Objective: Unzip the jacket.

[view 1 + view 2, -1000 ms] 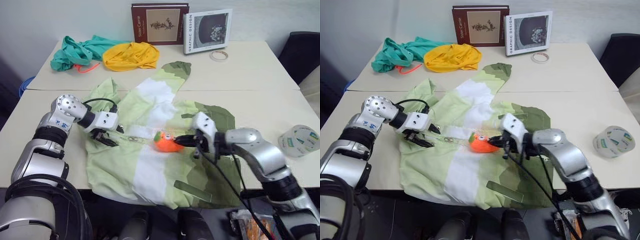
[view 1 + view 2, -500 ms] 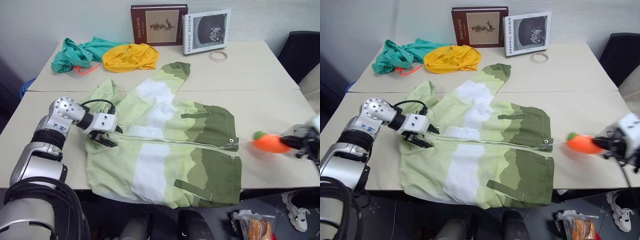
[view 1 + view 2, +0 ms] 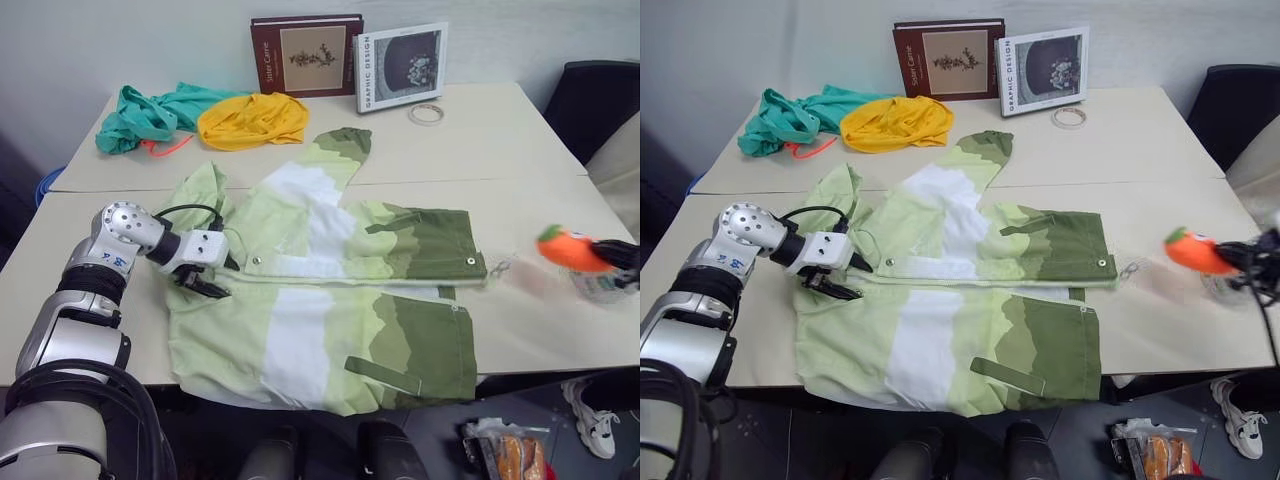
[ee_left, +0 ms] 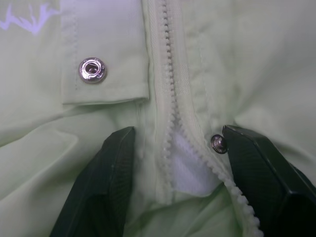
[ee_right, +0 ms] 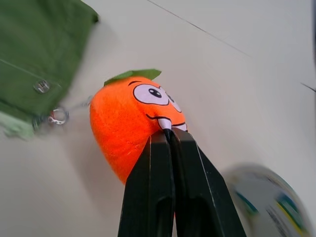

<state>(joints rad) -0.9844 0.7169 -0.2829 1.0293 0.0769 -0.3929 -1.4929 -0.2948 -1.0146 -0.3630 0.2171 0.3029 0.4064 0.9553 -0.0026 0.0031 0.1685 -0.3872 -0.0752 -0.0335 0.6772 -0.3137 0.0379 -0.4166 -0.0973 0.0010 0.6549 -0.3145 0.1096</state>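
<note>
The jacket [image 3: 330, 290] lies flat across the near half of the surface [image 3: 520, 140], a sleeve pointing toward the 2 books [image 3: 350, 58] at the back and its zipper running side to side, from the robot's left to its right. The zipper track looks parted along nearly its whole length: the upper panel and the lower panel show a thin gap between them all the way to the dark green hem on the right.

The left claw [image 3: 203, 285] sits at the pale green collar end, fingers spread and pressed down onto the fabric, 1 on each side of the zipper teeth [image 4: 170, 64], with a snap [image 4: 92, 70] just beside them. It pins the cloth rather than pinching anything.

The right claw [image 5: 168, 136] is clenched on an orange plush carrot [image 5: 129, 121], which hangs on a small ring and chain [image 5: 57, 117] leading back to the jacket's hem. In the head views the carrot [image 3: 568, 250] is out past the right edge of the jacket, above the surface near a roll of tape [image 3: 1225, 288].

What matters next is that line: the pull runs straight along the zipper's long axis, away from the pinned collar toward the right. The right arm is the one at the free end, so by my reading any last bit of travel is its job, while the left just holds. The task looks almost done, or done.

A yellow garment [image 3: 252, 118] and a teal garment [image 3: 150, 110] lie bunched at the back, well apart from all this.
</note>
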